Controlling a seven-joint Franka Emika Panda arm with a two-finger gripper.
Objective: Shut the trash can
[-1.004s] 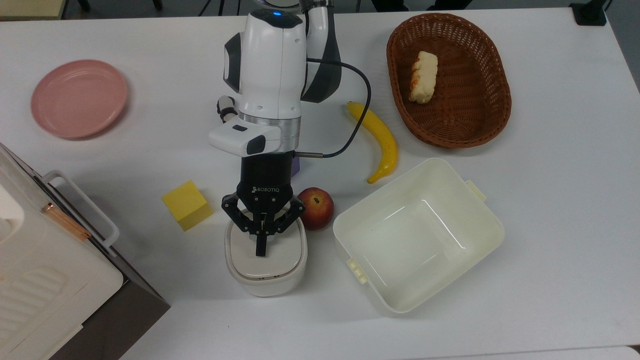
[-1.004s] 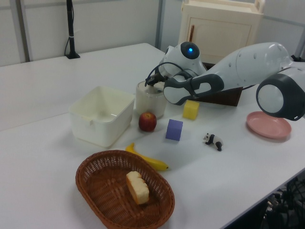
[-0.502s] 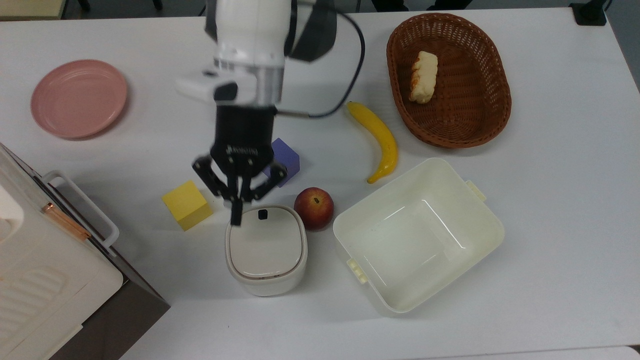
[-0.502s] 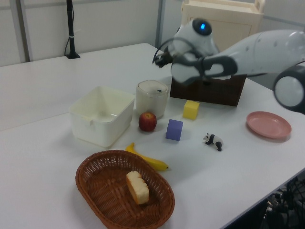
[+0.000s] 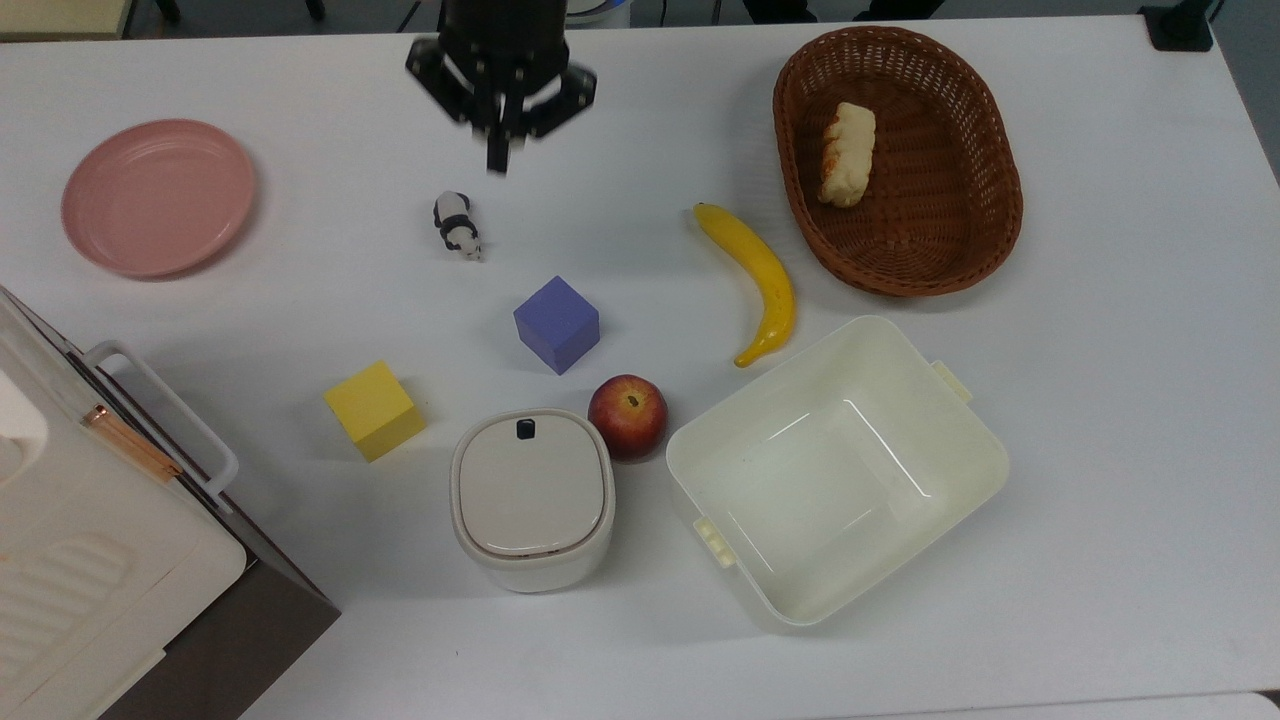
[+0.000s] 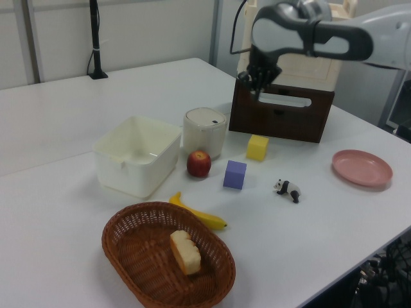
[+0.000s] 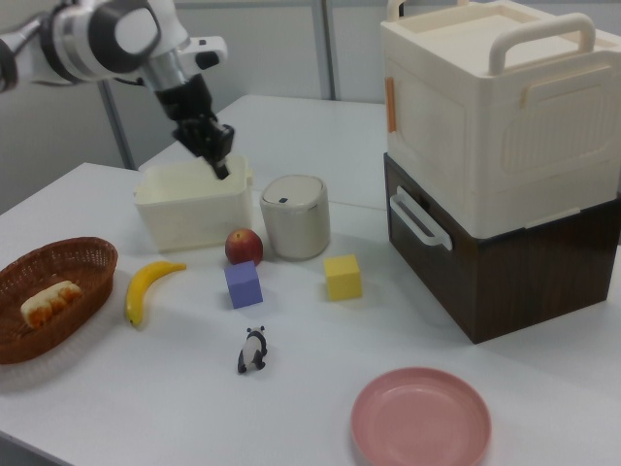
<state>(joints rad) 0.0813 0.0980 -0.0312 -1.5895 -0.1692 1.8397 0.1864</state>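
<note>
The trash can sits on the white desk with its lid flat down, little black button on top. In the top view an apple is touching its upper-right corner, and the big cream tub is just beside that, empty. A yellow cube is near the can on the top view's left, and a purple cube stands a bit above it.

The gripper is up in the air well apart from the can, at the top edge of the top view, over bare desk just above a tiny panda figure. Its jaws look pressed together with nothing between them.

Also around: a banana, a wicker basket with a piece of bread in it, a pink plate, and a white box with a handle stacked on a dark brown drawer unit
</note>
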